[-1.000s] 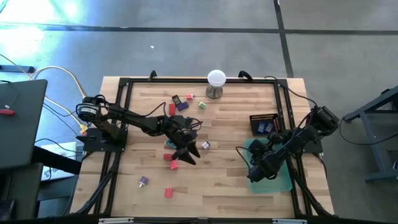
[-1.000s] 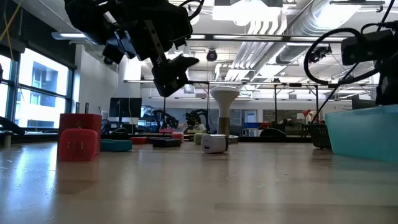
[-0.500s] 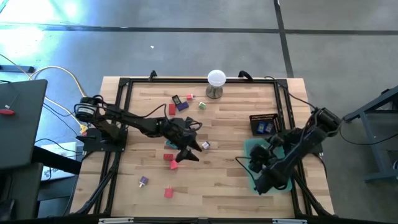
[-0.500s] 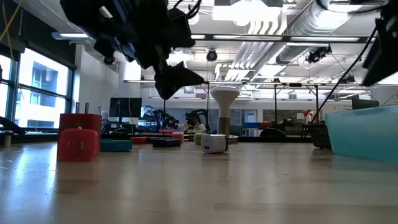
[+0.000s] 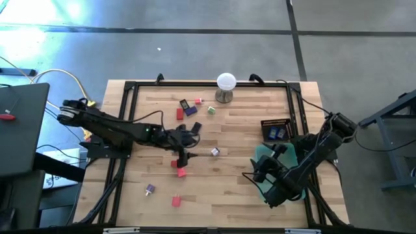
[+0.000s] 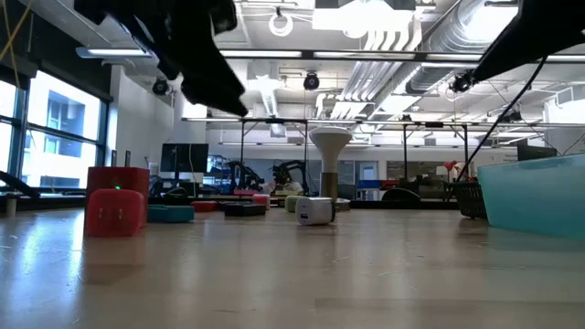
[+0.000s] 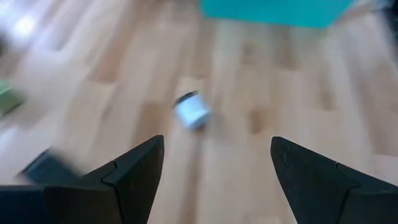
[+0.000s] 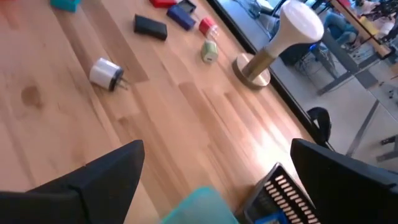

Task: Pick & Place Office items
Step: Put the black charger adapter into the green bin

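Small office items lie scattered on the wooden table: a white plug-like piece [image 5: 214, 152] [image 7: 193, 112] [image 8: 107, 73], red blocks [image 5: 181, 172] [image 6: 117, 206], a purple piece [image 5: 150, 189], and a far group of black [image 8: 150, 27], purple [image 8: 181, 15], red [image 8: 207, 26] and pale green [image 8: 209, 51] pieces. My left gripper [image 5: 184, 155] [image 7: 217, 140] hangs open above the table's middle, left of the white piece, holding nothing. My right gripper [image 5: 250, 177] [image 8: 217, 146] is open and empty, raised beside the teal tray [image 5: 294, 188].
A white ball on a metal stand [image 5: 225, 83] [image 8: 292, 31] stands at the far edge. A black mesh basket [image 5: 275, 130] with blue pieces sits far right, next to the teal tray [image 6: 535, 196]. A black frame borders the table. Bare wood lies in the middle and near right.
My left gripper has moved toward the table's far side, staying at about the same height. My right arm has lifted higher, mostly out of the low view. No item has moved.
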